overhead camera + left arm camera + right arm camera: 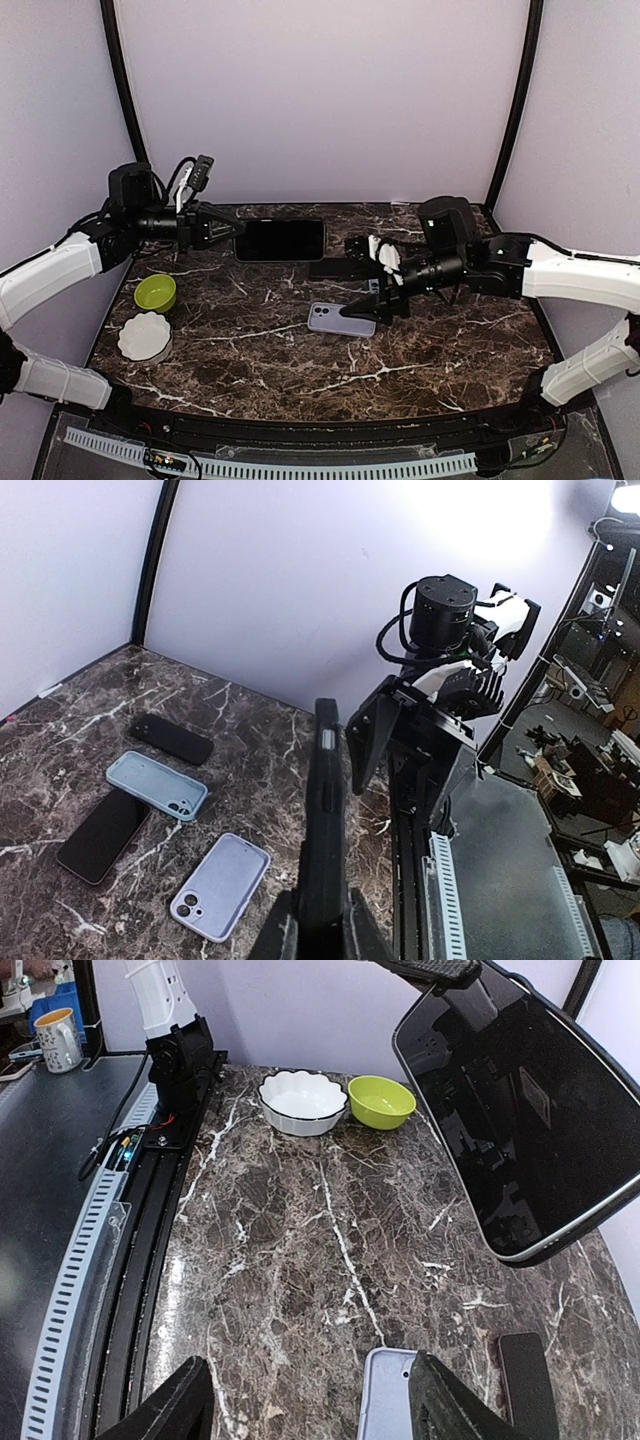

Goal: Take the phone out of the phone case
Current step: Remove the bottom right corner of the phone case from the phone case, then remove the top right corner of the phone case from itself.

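Note:
The black phone (280, 240) hangs in the air over the back of the table, with my left gripper (225, 232) shut on its left end. The left wrist view shows the phone (325, 800) edge on, pinched between that gripper's (325, 920) jaws. It fills the upper right of the right wrist view as a dark screen (530, 1110). The lilac phone case (342, 319) lies empty and flat on the marble. My right gripper (370, 285) stands open well above the case's right end (385, 1395), holding nothing.
A green bowl (155, 292) and a white scalloped bowl (145, 336) sit at the table's left. A dark flat phone (335, 268) lies behind the lilac case. The left wrist view also shows a light blue case (157, 785) and a black case (172, 739).

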Robot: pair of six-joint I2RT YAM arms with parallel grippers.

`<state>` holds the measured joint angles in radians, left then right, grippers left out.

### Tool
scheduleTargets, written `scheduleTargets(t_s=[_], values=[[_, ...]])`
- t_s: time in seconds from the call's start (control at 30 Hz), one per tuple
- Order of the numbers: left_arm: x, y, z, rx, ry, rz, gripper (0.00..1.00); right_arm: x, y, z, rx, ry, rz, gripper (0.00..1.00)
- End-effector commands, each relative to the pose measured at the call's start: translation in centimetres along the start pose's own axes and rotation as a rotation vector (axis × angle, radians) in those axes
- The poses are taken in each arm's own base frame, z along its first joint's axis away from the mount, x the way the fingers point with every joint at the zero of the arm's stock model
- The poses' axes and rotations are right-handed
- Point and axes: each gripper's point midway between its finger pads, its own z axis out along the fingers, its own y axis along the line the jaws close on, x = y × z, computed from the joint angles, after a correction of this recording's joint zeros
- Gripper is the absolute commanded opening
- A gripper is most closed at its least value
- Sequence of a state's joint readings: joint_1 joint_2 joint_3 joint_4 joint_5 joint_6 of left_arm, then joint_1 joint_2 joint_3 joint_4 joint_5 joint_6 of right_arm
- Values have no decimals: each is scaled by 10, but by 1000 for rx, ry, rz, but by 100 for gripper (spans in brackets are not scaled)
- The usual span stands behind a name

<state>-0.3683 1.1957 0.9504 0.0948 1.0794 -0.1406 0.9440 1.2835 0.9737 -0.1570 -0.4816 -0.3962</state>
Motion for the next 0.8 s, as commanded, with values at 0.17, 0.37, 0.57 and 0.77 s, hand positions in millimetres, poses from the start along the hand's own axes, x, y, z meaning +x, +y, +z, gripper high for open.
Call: scheduleTargets(t_s=[0.17,0.37,0.57,0.77], values=[[-8,-7,-12,-87,-57,194,0,-13,-24,-14,87,15,-101,67],[5,-20,-11,-37,-80,303,5,-6,-34,-19,138,73,-200,67],[20,-33,-9,-12,-81,466,1,-5,-28,-22,118,78,-301,68],[39,-41,0,9,-23,631,0,-13,-25,-26,96,72,-327,68]])
